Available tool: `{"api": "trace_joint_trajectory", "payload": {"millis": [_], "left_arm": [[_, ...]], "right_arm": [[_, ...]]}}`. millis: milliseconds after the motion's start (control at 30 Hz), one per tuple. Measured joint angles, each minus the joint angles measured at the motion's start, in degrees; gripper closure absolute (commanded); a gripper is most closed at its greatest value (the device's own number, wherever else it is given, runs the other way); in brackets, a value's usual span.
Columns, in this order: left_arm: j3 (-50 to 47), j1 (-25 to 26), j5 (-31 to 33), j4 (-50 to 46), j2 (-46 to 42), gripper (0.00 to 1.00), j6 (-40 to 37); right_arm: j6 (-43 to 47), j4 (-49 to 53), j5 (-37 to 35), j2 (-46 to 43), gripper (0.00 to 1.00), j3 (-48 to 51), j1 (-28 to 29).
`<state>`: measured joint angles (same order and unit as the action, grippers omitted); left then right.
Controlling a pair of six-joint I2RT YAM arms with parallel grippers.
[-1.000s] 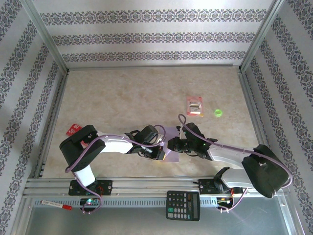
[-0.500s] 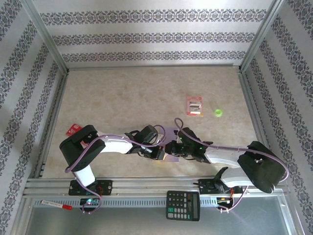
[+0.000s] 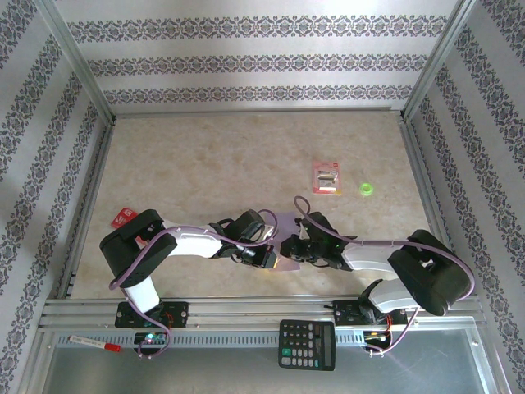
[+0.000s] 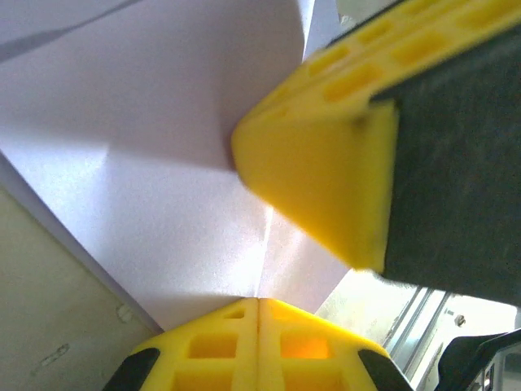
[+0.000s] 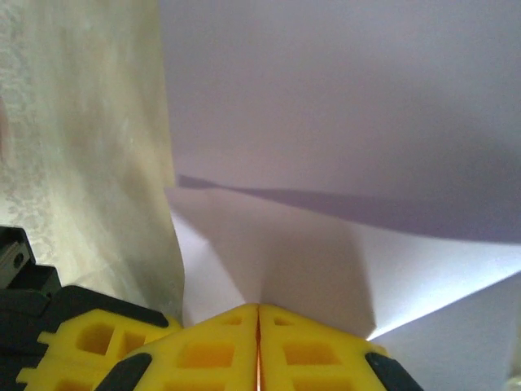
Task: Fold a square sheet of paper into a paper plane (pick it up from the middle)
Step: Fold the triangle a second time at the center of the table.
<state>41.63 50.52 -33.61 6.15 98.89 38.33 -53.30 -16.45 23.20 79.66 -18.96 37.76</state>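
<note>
Paper, a thin pale lavender square sheet (image 5: 326,98), is pinched at a creased edge by the right gripper (image 5: 258,309), whose yellow jaws are pressed together on it. The left gripper (image 4: 259,305) is likewise clamped on a fold line. Over the last second the right gripper moved down, close beside the left one, and squeezed tighter. This is probably a fold being drawn in, though the arms hide most of the sheet from overhead. It sits low over the beige marbled tabletop (image 3: 205,164) near the front, well apart from the red-and-white packet (image 3: 326,177).
</note>
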Motion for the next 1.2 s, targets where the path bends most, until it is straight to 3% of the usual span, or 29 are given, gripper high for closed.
{"api": "trace_joint_trajectory", "payload": {"millis": [500, 667, 767, 933, 1033, 1200], "left_arm": [[-0.26, 0.00, 0.02, 1.25, 0.17, 1.00, -0.59], [-0.26, 0.00, 0.02, 1.25, 0.17, 1.00, -0.59], [-0.26, 0.00, 0.02, 1.22, 0.17, 1.00, -0.57], [-0.26, 0.00, 0.02, 1.25, 0.17, 1.00, -0.55], [-0.26, 0.00, 0.02, 1.25, 0.17, 1.00, -0.55], [0.15, 0.00, 0.13, 0.72, 0.17, 1.00, -0.57]], "right_arm": [[6.34, 4.72, 6.34, 2.23, 0.91, -2.80, -14.91], [8.33, 7.72, 5.38, 0.22, 0.91, -3.72, -18.56], [8.11, 9.11, 4.31, -4.98, 0.91, -3.69, -16.76], [5.62, 8.85, 1.81, -11.17, 0.91, -3.28, -8.76], [4.35, 8.02, 1.03, -8.72, 0.91, -3.04, -5.38], [3.98, 6.16, 0.15, -1.49, 0.91, -3.04, -4.90]]}}
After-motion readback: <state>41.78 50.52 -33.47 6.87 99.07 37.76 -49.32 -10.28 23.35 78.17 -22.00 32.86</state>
